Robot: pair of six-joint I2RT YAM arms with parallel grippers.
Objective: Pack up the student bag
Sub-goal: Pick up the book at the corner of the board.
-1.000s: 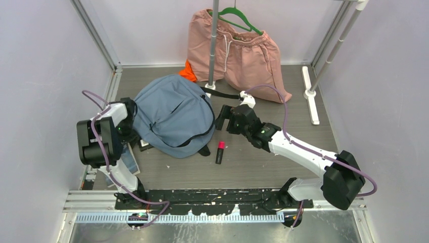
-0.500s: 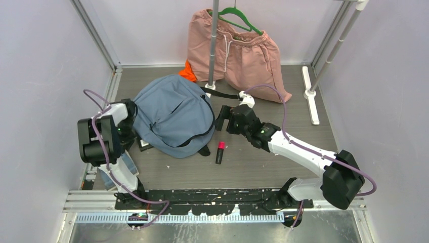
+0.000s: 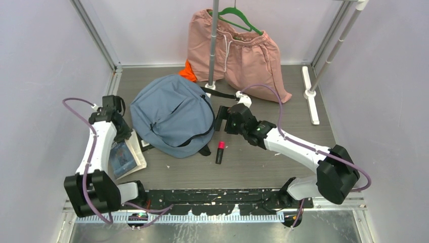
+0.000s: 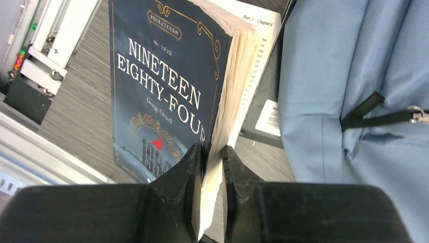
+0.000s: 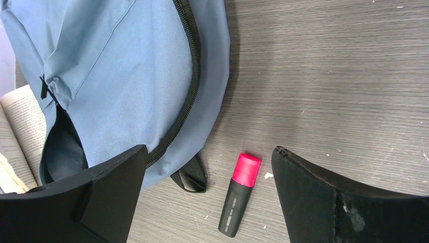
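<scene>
Pinching one open book (image 4: 162,91) by its edge with my left gripper (image 4: 212,152), jaws nearly closed on it, just left of the one student bag (image 3: 169,114) lying mid-table. My right gripper (image 5: 208,149) hangs wide open, holding nothing, over the single pink highlighter (image 5: 240,195) by the bag's near-right edge.

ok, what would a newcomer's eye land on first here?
The grey-blue student bag lies mid-table. At its left side the left gripper pinches a dark paperback, Nineteen Eighty-Four. The right gripper hangs open near a pink highlighter beside the bag, and pink shorts hang on a green hanger at the back.
</scene>
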